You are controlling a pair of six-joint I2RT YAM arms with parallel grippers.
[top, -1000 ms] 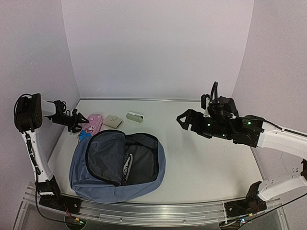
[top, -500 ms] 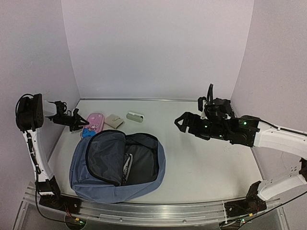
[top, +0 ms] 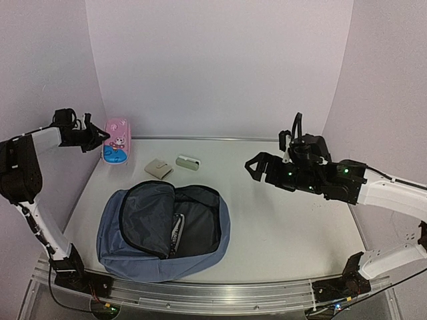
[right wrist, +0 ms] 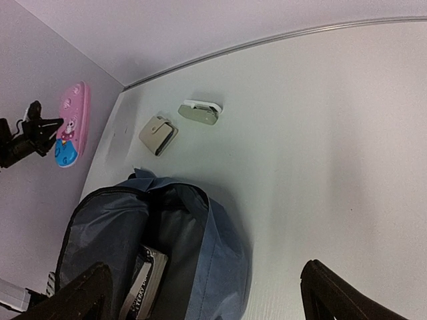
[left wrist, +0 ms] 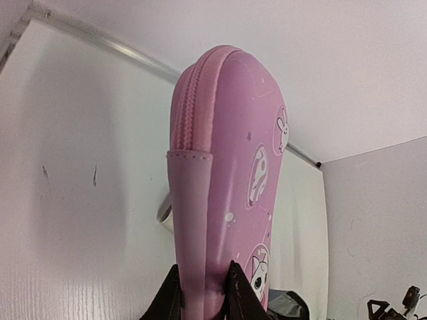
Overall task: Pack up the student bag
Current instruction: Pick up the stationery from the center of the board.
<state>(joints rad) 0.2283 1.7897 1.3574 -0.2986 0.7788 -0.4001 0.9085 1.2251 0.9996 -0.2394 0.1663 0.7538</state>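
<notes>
The dusty-blue student bag (top: 200,257) lies open on the table's near left, a book (top: 177,233) showing inside; it also shows in the right wrist view (right wrist: 220,253) with the book (right wrist: 143,280). My left gripper (top: 99,139) is shut on the end of a pink pencil case (top: 116,140) with cartoon prints and holds it at the far left by the wall; its fingers (left wrist: 243,293) pinch the case (left wrist: 227,167). My right gripper (top: 255,167) is open and empty, raised over the table to the right of the bag; in its own view the fingertips (right wrist: 333,293) stand wide apart.
A beige wallet (top: 159,168) and a grey-white case (top: 189,163) lie on the table behind the bag; both show in the right wrist view, wallet (right wrist: 158,134) and case (right wrist: 199,111). Lilac walls (top: 220,60) close in the back and sides.
</notes>
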